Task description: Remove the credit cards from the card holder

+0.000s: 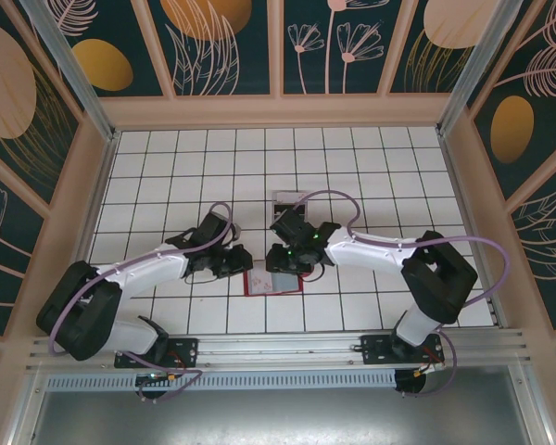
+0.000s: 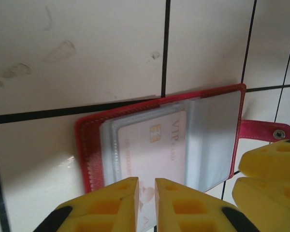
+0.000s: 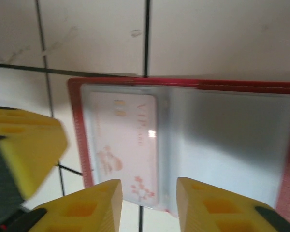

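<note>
Left wrist view put the left gripper [image 2: 146, 195] nearest to us, its yellow fingers drawn almost together with only a slit between them, at the near edge of the small red folding card holder [image 2: 89, 145]. Whether they pinched anything we could not tell. Just past them a pale rectangular plastic card [image 2: 152, 145] with a gold chip and VIP lettering sat inside a clear plastic pocket [image 2: 108, 154] of the open holder. The holder lay flat on the white tiled table [image 2: 87, 48], its little red closure tab [image 2: 263, 129] sticking out to one side. Close beside the left gripper, the right gripper [image 3: 149, 200] stood with its jaws spread, the holder's near edge showing between them. We judged the main risk to be the left fingers catching the pocket film along with the card, so that a pull would drag the whole holder across the tiles instead of freeing the card. With the two grippers so close together, we also feared they might knock each other.
</note>
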Controlling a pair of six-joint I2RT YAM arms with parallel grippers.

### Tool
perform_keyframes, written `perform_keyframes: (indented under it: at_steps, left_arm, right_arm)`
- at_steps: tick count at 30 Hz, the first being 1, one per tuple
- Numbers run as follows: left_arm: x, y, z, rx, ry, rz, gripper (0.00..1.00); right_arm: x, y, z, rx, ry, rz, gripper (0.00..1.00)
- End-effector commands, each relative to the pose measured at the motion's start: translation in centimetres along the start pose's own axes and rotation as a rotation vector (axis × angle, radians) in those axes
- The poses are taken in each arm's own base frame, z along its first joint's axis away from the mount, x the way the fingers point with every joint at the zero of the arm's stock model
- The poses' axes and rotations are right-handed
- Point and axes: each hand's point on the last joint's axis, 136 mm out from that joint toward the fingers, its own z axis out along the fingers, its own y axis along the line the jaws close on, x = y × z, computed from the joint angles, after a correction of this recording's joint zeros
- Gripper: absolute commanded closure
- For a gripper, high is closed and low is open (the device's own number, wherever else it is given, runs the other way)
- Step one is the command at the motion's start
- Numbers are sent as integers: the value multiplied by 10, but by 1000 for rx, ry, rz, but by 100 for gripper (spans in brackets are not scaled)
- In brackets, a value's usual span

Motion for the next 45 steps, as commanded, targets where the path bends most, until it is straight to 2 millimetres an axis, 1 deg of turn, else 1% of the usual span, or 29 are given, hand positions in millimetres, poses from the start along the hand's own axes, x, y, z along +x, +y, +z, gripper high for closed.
perform_keyframes:
  at_steps: [1,4,6,9,12,20,22,24,31,36,42,45]
  left_arm:
    - [0,-7,8,26,-3,-31,85]
    - [4,-7,13,23,15,-29,86]
    - [6,-8,15,25,21,-25,87]
    - [8,-5,18,18,30,-27,88]
    - [12,1,20,1,42,-33,89]
    - [22,20,25,-58,70,-36,91]
    - [23,23,26,-67,75,-38,91]
    - [23,24,27,-69,76,-37,91]
    - [23,25,25,-84,73,-28,92]
    - [22,26,24,-88,67,-27,92]
    - [20,24,21,-94,60,-21,89]
    - [19,24,20,-97,59,-22,86]
  right_arm:
    - [1,12,8,-104,32,-14,72]
    - [3,11,13,-116,49,-11,79]
    - [4,10,16,-118,61,-9,81]
    - [6,9,20,-124,75,-8,83]
    - [7,10,23,-133,83,-5,84]
    - [8,10,34,-139,104,3,82]
    - [7,9,35,-133,103,6,77]
    - [9,5,38,-118,107,7,73]
    - [12,-5,43,-78,115,13,71]
    - [12,-11,38,-36,103,10,71]
    - [12,-19,35,7,94,7,71]
    - [11,-19,34,12,91,5,70]
